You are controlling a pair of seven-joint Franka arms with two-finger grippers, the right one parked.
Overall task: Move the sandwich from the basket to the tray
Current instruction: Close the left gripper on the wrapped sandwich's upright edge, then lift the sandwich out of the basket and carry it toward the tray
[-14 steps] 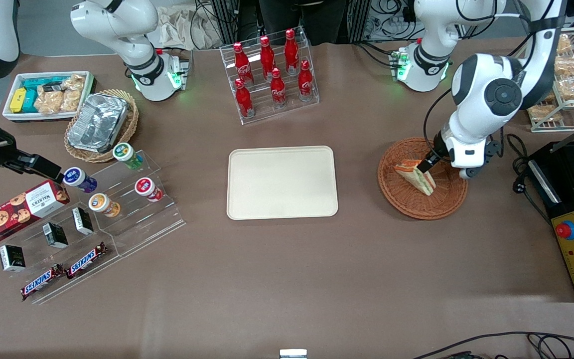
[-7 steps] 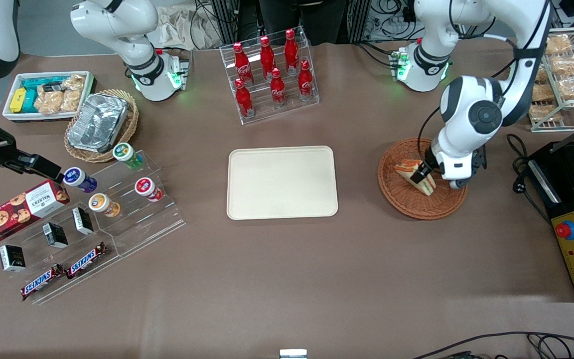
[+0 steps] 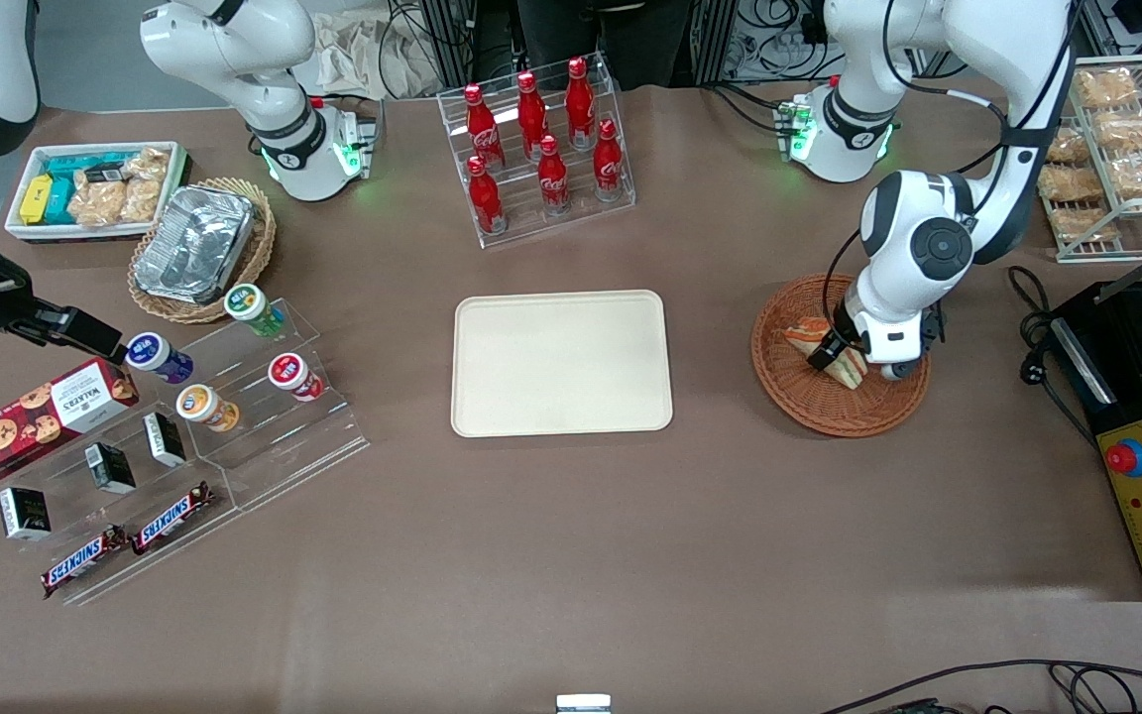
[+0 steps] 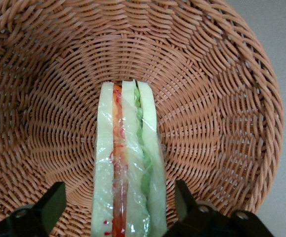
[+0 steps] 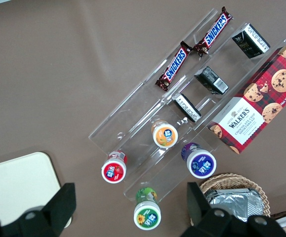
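The sandwich [image 3: 806, 333], a wrapped white-bread wedge with red and green filling, lies in the round reddish-brown wicker basket [image 3: 809, 399] toward the working arm's end of the table. My left gripper [image 3: 834, 357] is down inside the basket, over the sandwich and covering its middle. In the left wrist view the sandwich [image 4: 125, 163] runs between the two black fingers [image 4: 51, 203], with a gap of basket weave [image 4: 207, 98] on each side. The gripper [image 4: 118, 197] is open and straddles the wedge without touching it. The cream-beige tray [image 3: 561, 362] sits bare at mid-table.
A clear rack of red cola bottles [image 3: 541, 139] stands farther from the camera than the tray. A black control box with a red button [image 3: 1141, 456] and a wire rack of snack bags [image 3: 1121, 159] flank the basket. A clear snack stand [image 3: 234, 407] lies toward the parked arm's end.
The left arm has folded down and the gripper has come down over the sandwich, with hardly any sideways movement. The sandwich has stayed put in the basket.
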